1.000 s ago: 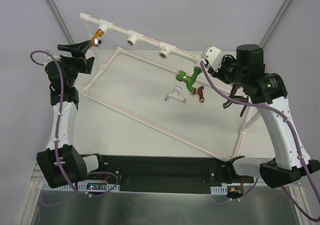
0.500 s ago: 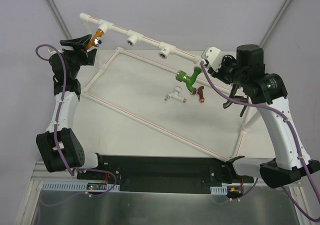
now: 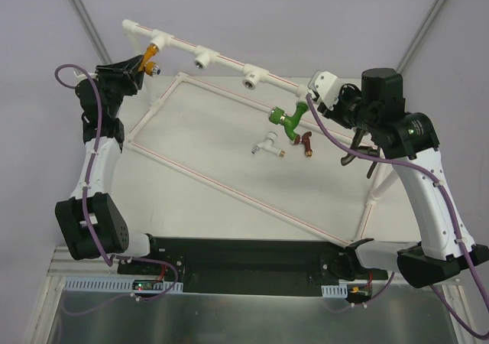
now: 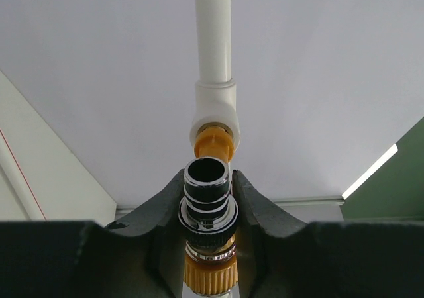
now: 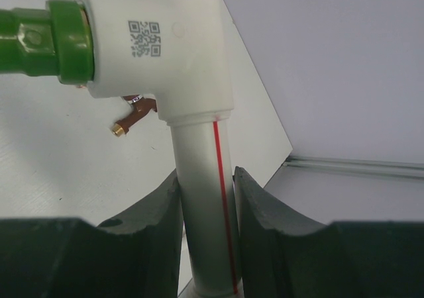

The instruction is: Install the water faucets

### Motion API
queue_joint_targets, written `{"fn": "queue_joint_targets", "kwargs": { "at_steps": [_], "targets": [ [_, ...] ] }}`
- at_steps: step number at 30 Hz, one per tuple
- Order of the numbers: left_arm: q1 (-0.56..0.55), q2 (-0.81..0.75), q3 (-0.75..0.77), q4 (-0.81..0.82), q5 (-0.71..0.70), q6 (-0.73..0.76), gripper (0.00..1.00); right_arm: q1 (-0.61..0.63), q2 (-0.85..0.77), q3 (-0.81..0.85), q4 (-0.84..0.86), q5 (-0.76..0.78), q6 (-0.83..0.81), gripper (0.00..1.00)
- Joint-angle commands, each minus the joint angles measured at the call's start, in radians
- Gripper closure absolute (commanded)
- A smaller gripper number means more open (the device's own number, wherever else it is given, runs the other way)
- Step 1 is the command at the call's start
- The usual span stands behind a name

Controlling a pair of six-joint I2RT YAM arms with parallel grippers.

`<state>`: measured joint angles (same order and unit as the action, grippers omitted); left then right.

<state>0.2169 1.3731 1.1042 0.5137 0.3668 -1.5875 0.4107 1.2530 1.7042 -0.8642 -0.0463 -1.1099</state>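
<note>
While gripping orange faucet (image 4: 211, 275), seated in far-left socket (image 4: 214, 112), with left pincer (image 4: 209, 179) and clamping pipe (image 5: 199, 218) next to green faucet (image 5: 40, 40) with right pincer (image 5: 207, 179): watch for cross-threading if turned off-axis, slipping on smooth chrome collar (image 4: 208, 208), twisting pipe out of right-hand clamp.

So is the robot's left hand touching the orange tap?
Touching. The left wrist view shows the left gripper squeezing the orange-gold water faucet between its jaws.

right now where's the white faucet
In the top view the white faucet lies loose on the table, right of centre, just left of the dark red faucet and below the green faucet fitted to the pipe frame.
</note>
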Motion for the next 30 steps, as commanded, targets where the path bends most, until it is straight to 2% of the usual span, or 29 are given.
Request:
{"fn": "queue_joint_targets", "kwargs": {
  "at_steps": [1,5,11,12,14,15,17,18,20,21,22,23,25,26,28,29,30],
  "targets": [
    [-0.011,0.009,0.086,0.080,0.075,0.098,0.97,0.027,-0.049,0.008,-0.001,-0.067,0.068,0.98],
    [-0.013,0.044,0.140,0.045,0.168,0.234,1.00,0.027,-0.052,0.009,0.001,-0.067,0.067,0.98],
    [-0.013,0.058,0.213,-0.052,0.236,0.654,1.00,0.028,-0.055,0.002,0.004,-0.064,0.062,0.98],
    [-0.014,0.052,0.210,-0.060,0.238,0.814,1.00,0.028,-0.055,0.003,0.005,-0.061,0.061,0.98],
    [-0.027,0.018,0.198,-0.102,0.215,1.004,1.00,0.028,-0.056,-0.002,0.005,-0.064,0.059,0.98],
    [-0.042,0.005,0.175,-0.106,0.204,1.194,1.00,0.028,-0.059,-0.002,0.005,-0.064,0.059,0.98],
    [-0.069,-0.038,0.143,-0.118,0.173,1.408,1.00,0.028,-0.058,-0.002,0.007,-0.066,0.058,0.99],
    [-0.106,-0.054,0.108,-0.121,0.153,1.612,1.00,0.027,-0.058,-0.002,0.005,-0.067,0.058,0.98],
    [-0.140,-0.089,0.082,-0.130,0.097,1.785,1.00,0.027,-0.058,-0.002,0.007,-0.070,0.058,0.98],
    [-0.157,-0.097,0.066,-0.132,0.078,1.933,1.00,0.028,-0.058,-0.003,0.008,-0.072,0.058,0.98],
    [-0.187,-0.107,0.062,-0.138,0.042,1.998,1.00,0.030,-0.058,-0.005,0.008,-0.073,0.058,0.98],
    [-0.203,-0.108,0.059,-0.148,0.022,2.125,1.00,0.028,-0.058,-0.005,0.010,-0.073,0.058,0.98],
    [-0.255,-0.112,0.040,-0.149,-0.020,2.256,1.00,0.031,-0.060,-0.005,0.011,-0.076,0.058,0.98],
    [-0.270,-0.109,0.034,-0.149,-0.072,2.387,1.00,0.031,-0.060,-0.006,0.013,-0.076,0.058,0.98],
    [-0.306,-0.101,0.016,-0.156,-0.121,2.521,1.00,0.033,-0.061,-0.008,0.011,-0.073,0.056,0.98],
    [-0.339,-0.098,0.000,-0.159,-0.176,2.660,1.00,0.033,-0.066,-0.008,0.013,-0.072,0.056,0.98],
    [-0.359,-0.088,-0.007,-0.162,-0.207,2.727,1.00,0.033,-0.066,-0.008,0.011,-0.070,0.056,0.98]
  ]
}}
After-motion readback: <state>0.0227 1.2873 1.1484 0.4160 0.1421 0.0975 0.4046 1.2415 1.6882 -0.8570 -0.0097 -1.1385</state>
